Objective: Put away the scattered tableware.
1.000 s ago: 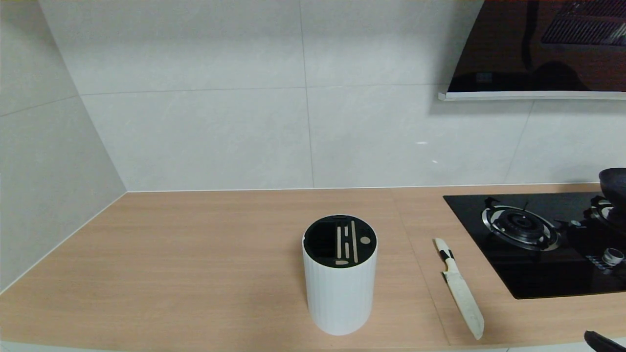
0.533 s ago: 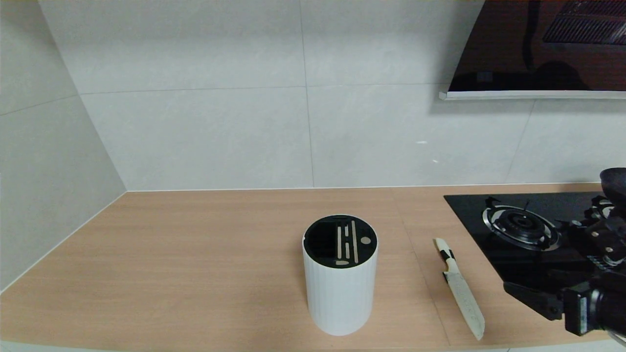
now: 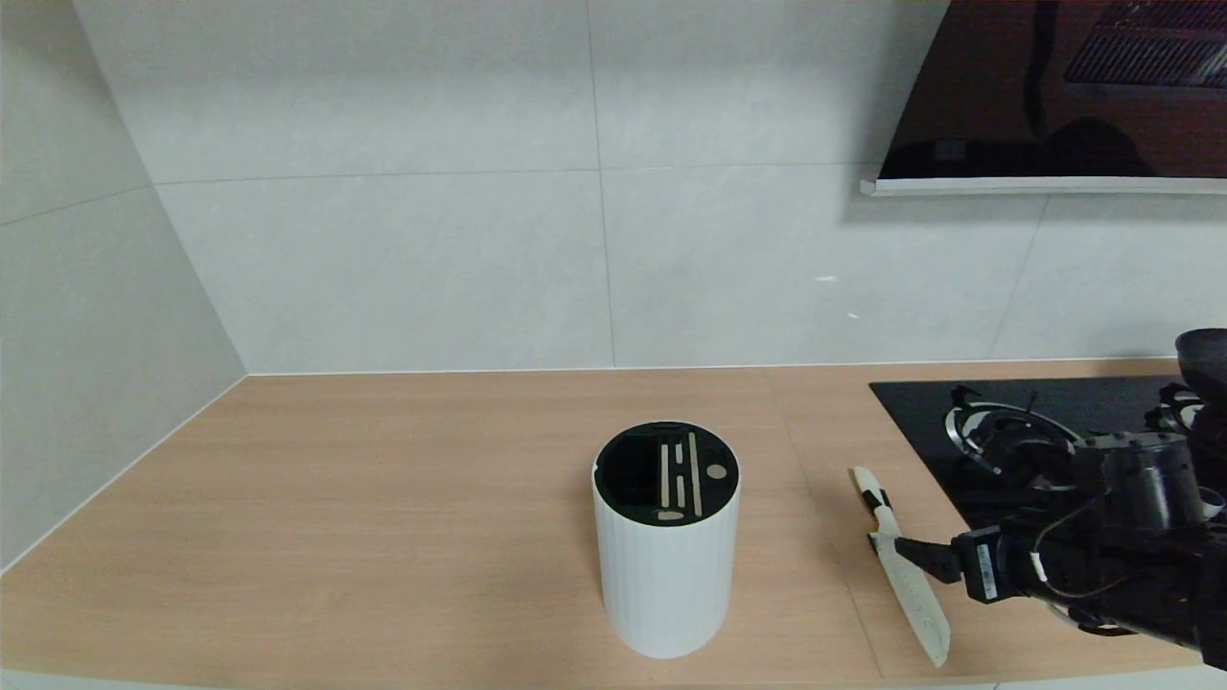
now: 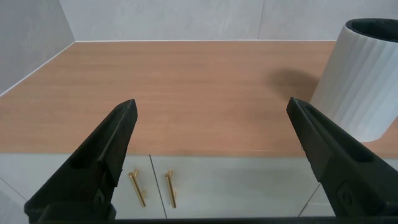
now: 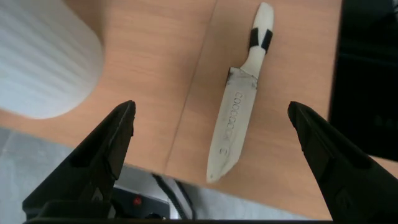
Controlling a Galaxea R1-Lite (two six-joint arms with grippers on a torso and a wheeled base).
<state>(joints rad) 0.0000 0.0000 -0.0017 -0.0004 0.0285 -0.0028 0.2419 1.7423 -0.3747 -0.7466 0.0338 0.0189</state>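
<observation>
White knife (image 3: 901, 565) lay flat on the wooden table (image 3: 383, 498), between slotted holder (image 3: 666, 565) and stove (image 3: 959, 422). My right pincer (image 5: 211, 107) hung over it, wide open and empty; left pincer (image 4: 210, 106) likewise. Step, I judged: approach before grasp. Next: lower, close on handle.

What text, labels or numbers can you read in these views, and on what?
No legible text anywhere.
knife blade: a row of small marks, too blurred to read.
white sticker on the right arm: print too small to read.
white holder: only slots on its dark top, no text.
range hood: nothing legible on its dark panel.
</observation>
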